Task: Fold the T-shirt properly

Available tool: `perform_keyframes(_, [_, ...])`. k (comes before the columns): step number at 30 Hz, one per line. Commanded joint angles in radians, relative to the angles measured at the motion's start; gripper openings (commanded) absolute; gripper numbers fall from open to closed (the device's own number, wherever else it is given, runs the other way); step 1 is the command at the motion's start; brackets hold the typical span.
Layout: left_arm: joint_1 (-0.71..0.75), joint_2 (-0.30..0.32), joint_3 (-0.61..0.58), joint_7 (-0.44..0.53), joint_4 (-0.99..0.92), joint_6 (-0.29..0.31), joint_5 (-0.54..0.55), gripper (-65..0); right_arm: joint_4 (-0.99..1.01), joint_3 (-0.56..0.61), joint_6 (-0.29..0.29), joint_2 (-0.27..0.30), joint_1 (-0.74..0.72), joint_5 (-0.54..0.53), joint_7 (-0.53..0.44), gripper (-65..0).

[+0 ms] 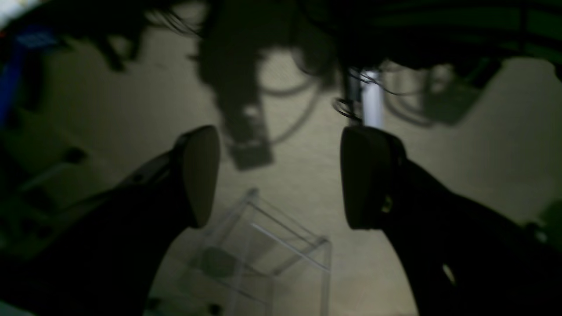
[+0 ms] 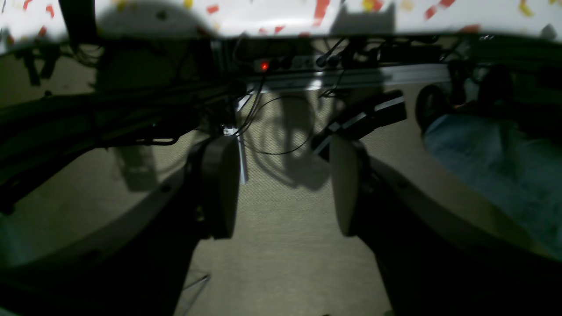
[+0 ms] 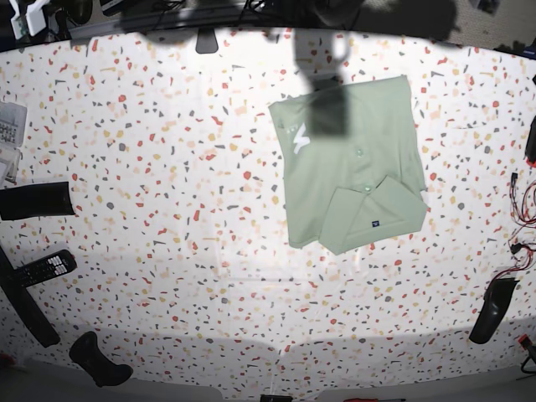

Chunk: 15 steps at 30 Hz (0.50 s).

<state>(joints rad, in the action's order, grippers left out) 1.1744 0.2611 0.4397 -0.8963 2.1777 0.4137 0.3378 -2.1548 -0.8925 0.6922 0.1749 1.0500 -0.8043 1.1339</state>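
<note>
The T-shirt [image 3: 352,163] lies folded into a compact pale green rectangle on the speckled table [image 3: 167,167], right of centre toward the far edge, with its white logo and a tiny dark label showing. The collar lies along its lower edge. My left gripper [image 1: 281,175] is open with nothing between its fingers [image 1: 202,175] and looks down at the floor. My right gripper [image 2: 283,188] is also open and empty, with only floor beyond its pads [image 2: 219,188]. Neither gripper is near the shirt.
Black arm parts sit at the table's right edge [image 3: 492,311] and left front corner [image 3: 100,360]. A remote-like device [image 3: 46,268] lies at the left. Below the table are a clear rack [image 1: 263,245], a power strip [image 2: 281,65] with a red light, and cables.
</note>
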Motion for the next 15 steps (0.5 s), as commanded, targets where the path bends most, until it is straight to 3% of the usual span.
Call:
perform_keyframes(1, [0.017,0.006,0.005,0.012,-0.036,0.013,0.013,-25.7,0.016,0.006,0.006,0.008,0.014,0.011,-0.013,-33.6])
perform_keyframes(5, [-0.033,0.006,0.005,0.16,-0.305,0.063,0.011,-25.7,0.205,0.095,0.006,0.032,0.008,0.14,-0.164,-33.6])
perform_keyframes(8, [-0.145,0.006,0.005,0.24,-0.542,0.09,0.012,-25.7,0.433,0.193,0.006,0.105,-0.016,0.245,-0.295,-33.6])
perform_keyframes(12, [-0.333,0.009,0.005,0.27,-0.864,0.109,0.01,-25.7,0.785,0.313,-0.016,0.218,-0.121,0.338,-0.422,-33.6])
perform_keyframes(15, [-0.463,0.032,0.005,0.285,-1.08,0.177,0.0,-25.7,1.043,0.384,-0.015,0.295,-0.217,0.386,-0.563,-33.6])
